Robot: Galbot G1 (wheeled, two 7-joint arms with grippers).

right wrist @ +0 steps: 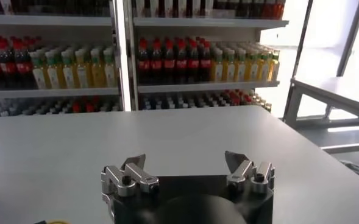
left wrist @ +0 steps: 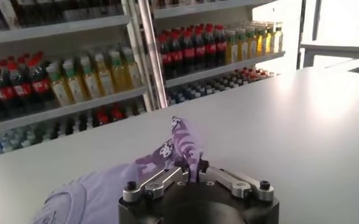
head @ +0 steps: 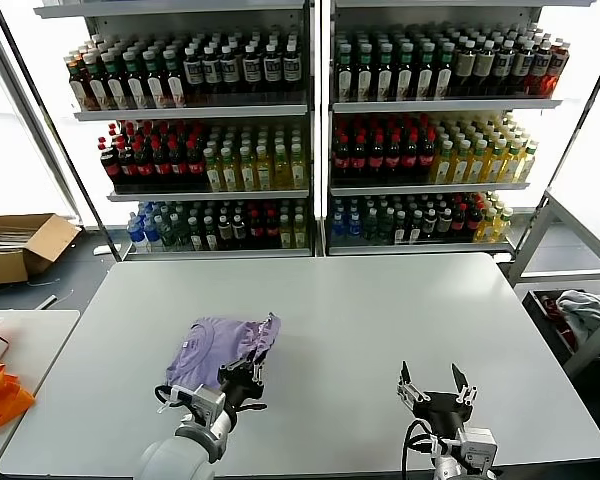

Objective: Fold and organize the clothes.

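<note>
Left gripper [left wrist: 193, 176] pinching T-shirt [head: 220, 345] fold, clearest from left wrist | right gripper [head: 437, 388] spread, over table [head: 380, 310]

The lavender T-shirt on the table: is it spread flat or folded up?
Folded up, loosely: the T-shirt lies mostly smooth in a flat packet, one edge pinched and lifted by the left hand.

Lighting was bright and even. Daylight behind the shelves [head: 315, 130] overexposed the background. The tabletop [head: 380, 320] showed soft glare beyond the right hand [head: 436, 386]; shadows were faint.
</note>
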